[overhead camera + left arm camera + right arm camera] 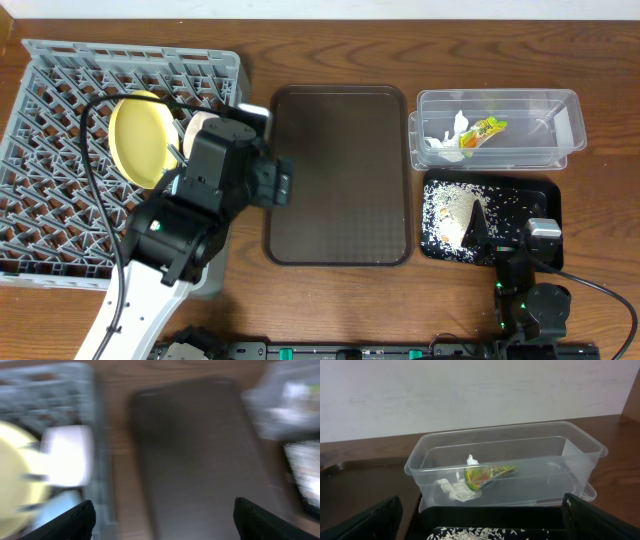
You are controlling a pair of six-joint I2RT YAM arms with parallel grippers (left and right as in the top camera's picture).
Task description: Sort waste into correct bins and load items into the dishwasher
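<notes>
My left gripper (272, 182) hangs open over the right edge of the grey dishwasher rack (60, 150), nothing between its fingers (80, 517). In the rack a yellow plate (135, 135) stands on edge, with a white bowl (200, 125) beside it. The blurred left wrist view shows the plate (15, 480), the white bowl (67, 455) and a light-blue bowl (60, 505). The clear tub (570, 110) holds a green-and-orange wrapper (487, 474) and white paper (455, 490). Rice (450, 210) lies in the black tray (545, 195). My right gripper (481, 505) is open at that tray's near edge.
A large dark brown tray (340, 175) lies between the rack and the two bins, with nothing on it. A black cable loops from my left arm over the rack. Bare wooden table runs along the far edge.
</notes>
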